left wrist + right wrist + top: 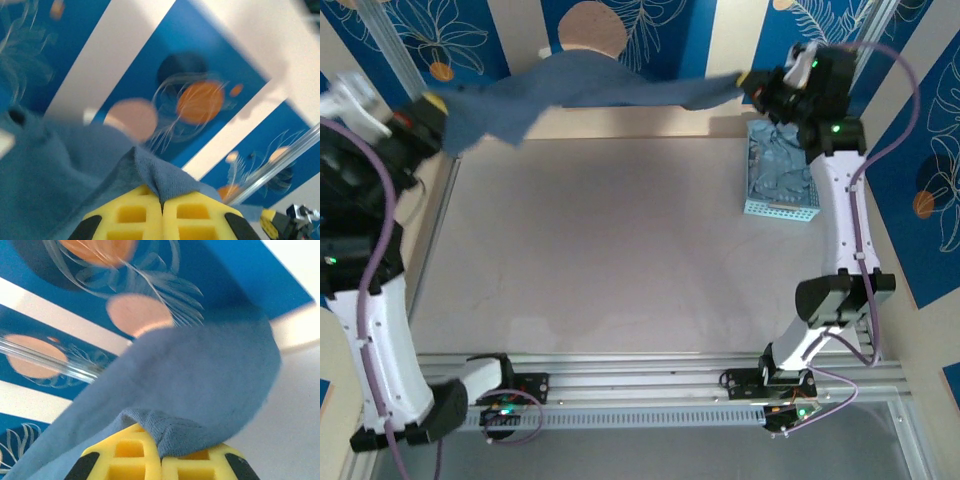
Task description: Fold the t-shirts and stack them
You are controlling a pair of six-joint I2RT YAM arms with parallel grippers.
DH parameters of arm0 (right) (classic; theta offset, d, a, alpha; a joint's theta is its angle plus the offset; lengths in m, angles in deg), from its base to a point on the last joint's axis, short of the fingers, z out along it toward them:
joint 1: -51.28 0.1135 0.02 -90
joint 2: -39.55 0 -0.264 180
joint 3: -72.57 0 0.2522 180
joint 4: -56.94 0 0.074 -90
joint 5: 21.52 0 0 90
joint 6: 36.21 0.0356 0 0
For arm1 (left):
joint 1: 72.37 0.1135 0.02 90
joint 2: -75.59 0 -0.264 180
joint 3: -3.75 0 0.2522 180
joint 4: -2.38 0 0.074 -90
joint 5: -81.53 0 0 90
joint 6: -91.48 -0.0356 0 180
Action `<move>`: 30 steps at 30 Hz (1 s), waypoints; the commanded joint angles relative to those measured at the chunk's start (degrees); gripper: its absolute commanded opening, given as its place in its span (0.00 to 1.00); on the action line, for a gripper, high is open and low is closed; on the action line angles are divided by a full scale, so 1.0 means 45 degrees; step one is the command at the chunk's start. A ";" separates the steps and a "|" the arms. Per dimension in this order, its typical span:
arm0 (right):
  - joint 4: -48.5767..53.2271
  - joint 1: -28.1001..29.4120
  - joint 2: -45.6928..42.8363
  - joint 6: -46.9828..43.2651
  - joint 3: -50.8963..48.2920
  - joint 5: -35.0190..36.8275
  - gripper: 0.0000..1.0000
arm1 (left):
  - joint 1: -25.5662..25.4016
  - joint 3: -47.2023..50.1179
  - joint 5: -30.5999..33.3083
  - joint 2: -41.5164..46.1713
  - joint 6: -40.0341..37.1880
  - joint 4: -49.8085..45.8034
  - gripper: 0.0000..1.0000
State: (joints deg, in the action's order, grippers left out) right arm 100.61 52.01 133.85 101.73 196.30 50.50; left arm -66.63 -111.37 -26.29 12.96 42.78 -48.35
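Dark slate-blue t-shirt [590,90] hangs stretched in the air above the far edge of the surface, left hand [432,103] and right hand [748,80] each clamped on one end. Risk: either thin pinch of cloth may slip under tension, dropping the shirt crumpled.

Nothing here can be read: no lettering, label, brand or number stands on any surface my cameras take in. The blue wall panels [480,50] behind my table [620,260] bear only white flower outlines and orange discs, not words.
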 commanded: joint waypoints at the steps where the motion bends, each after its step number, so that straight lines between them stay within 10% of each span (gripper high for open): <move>1: -0.0089 0.0562 -0.0611 -0.0550 -0.3617 0.0353 0.00 | -0.0448 0.4960 -0.0007 0.0879 0.0589 -0.1706 0.00; 6: -0.0484 0.1203 -0.0486 -0.0060 -0.8323 0.0421 0.00 | -0.1031 1.2038 -0.0083 0.3754 0.2476 -0.1646 0.00; 12: 0.1214 0.1773 0.1145 -0.1010 -0.9022 0.1476 0.00 | -0.1760 1.6833 -0.0777 0.5440 0.4813 -0.1132 0.00; 30: 0.4431 0.1542 -0.2366 -0.1185 -1.1507 0.5870 0.00 | -0.3019 1.6906 -0.1392 0.4187 0.5793 -0.1276 0.00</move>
State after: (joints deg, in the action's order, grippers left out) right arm 117.70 60.14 124.19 96.99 146.62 72.97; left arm -78.68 -33.32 -31.65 33.63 67.17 -55.19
